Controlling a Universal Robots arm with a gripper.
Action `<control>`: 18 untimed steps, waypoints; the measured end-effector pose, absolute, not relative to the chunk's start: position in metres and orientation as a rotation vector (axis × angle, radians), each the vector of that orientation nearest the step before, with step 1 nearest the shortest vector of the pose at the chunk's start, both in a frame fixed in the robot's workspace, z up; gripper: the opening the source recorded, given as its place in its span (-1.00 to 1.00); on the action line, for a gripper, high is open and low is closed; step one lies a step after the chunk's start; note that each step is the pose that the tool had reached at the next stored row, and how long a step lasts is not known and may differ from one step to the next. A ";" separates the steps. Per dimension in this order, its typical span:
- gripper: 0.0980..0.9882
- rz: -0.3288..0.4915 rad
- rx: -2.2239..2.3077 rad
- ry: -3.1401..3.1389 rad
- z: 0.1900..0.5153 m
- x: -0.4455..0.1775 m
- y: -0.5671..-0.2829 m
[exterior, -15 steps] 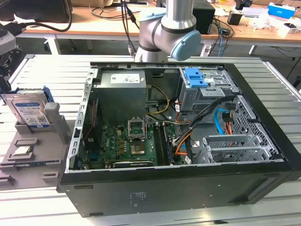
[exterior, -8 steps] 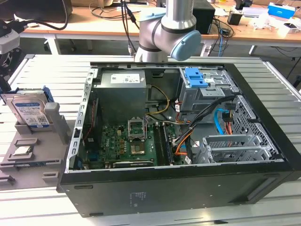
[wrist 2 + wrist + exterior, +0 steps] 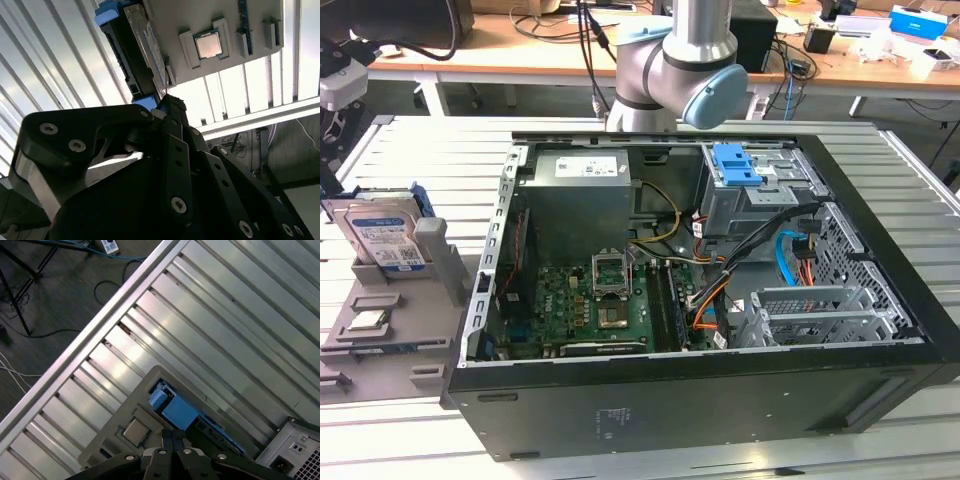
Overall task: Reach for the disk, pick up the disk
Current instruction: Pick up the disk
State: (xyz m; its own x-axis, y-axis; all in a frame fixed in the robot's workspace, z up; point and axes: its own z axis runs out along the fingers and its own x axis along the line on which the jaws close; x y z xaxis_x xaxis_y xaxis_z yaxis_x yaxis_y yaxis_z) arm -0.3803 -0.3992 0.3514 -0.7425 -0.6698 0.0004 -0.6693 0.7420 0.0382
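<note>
Hand [image 3: 169,106] near disk [image 3: 134,52], second wrist view

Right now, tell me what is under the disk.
The disk stands in a grey holder on the slatted table. Its bottom edge is hidden in the holder's slot.

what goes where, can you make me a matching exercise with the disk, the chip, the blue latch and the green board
Things
1. disk
2. square chip
3. blue latch
4. green circuit board

Places
a. lying flat in a recess of the grey holder
b. on top of the metal drive cage
c. upright in a slot of the grey holder
d. on the floor of the open case

Pairs: 1-c, 2-a, 3-b, 4-d
</note>
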 end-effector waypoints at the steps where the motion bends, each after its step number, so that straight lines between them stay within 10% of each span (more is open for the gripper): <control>1: -0.98 -0.055 1.151 -2.907 0.351 -0.380 -0.399; 18: -0.98 -0.052 1.534 -2.719 0.351 -0.380 -0.399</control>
State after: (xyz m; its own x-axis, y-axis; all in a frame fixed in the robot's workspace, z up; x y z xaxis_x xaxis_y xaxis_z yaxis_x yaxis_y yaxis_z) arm -0.3803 -0.3992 0.3514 -0.5171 -0.8559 0.0004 -0.8553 0.5167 0.0382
